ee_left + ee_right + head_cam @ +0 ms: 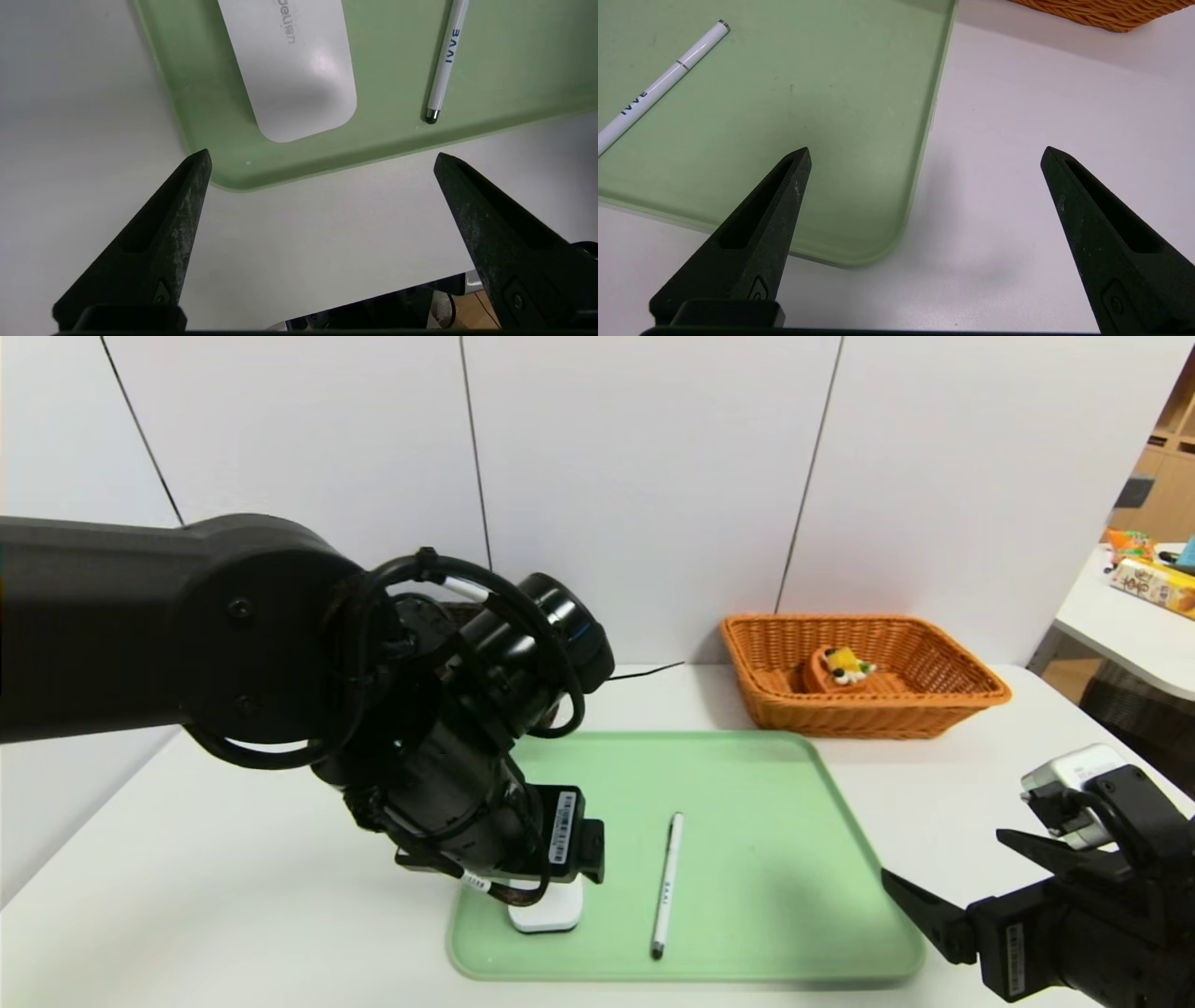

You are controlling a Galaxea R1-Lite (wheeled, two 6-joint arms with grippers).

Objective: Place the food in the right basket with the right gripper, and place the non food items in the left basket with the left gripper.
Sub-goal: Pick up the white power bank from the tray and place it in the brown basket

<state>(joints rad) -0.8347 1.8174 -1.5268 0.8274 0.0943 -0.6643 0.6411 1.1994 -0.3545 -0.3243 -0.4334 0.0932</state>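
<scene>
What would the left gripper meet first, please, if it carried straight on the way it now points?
Probably the white case on the tray: it lies just ahead of the left gripper's open fingers, though depth is unclear and the tray might come first.

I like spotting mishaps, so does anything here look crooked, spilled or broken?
Nothing stands out as spilled or broken. The white pen and white case lie flat on the green tray, and the toy tart sits inside the orange-tan basket.
</scene>
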